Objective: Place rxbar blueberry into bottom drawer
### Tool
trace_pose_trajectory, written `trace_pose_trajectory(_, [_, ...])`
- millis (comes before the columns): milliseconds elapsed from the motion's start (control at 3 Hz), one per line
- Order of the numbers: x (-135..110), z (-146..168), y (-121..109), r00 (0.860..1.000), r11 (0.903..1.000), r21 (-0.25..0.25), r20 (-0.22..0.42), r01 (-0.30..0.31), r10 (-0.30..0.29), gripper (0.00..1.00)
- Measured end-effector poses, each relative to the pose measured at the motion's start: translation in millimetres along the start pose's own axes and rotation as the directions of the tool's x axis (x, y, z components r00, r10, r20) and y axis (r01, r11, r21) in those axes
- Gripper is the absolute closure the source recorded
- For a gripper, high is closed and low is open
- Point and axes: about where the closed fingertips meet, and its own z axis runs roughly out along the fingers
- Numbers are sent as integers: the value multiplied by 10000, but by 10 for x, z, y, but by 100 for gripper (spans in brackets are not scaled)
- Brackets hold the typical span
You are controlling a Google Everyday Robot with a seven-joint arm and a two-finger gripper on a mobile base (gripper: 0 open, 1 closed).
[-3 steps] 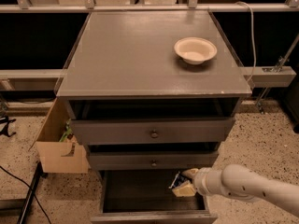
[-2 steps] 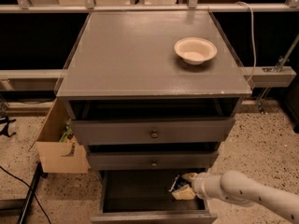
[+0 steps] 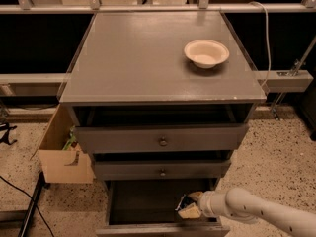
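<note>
Since the earlier frames the gripper (image 3: 189, 204) has dropped slightly lower and shifted a little left, deeper into the open drawer; nothing else has changed position.

The gripper, cream-coloured with two fingers, sits at the right side of the bottom drawer (image 3: 158, 230), the lowest and deepest grey wooden drawer, which is pulled out with its dark interior exposed. The white segmented arm (image 3: 261, 214) reaches in from the lower right corner.

The fingers are closed narrowly on the rxbar blueberry (image 3: 181, 202), a small flat snack bar in a dark navy wrapper. The bar projects left from the fingertips, over the drawer's interior. Whether it touches the drawer floor cannot be told.

The two shallower grey drawers with round knobs, the upper drawer (image 3: 160, 139) and the middle drawer (image 3: 163, 171), are each pulled out a little.

A round white bowl (image 3: 206, 53) stands upright on the grey cabinet top (image 3: 138, 58), near the middle of its right side.

An open brown cardboard box (image 3: 61, 164) stands on the speckled floor (image 3: 276, 152), just beside the cabinet's left side
</note>
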Motion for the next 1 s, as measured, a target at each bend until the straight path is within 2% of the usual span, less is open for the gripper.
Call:
trace_pose_trajectory(333, [27, 71, -30, 9995, 9999, 14, 295, 117, -117, 100])
trace_pose_trajectory(1000, [106, 547, -180, 9881, 9964, -257, 1333, 805, -764, 100])
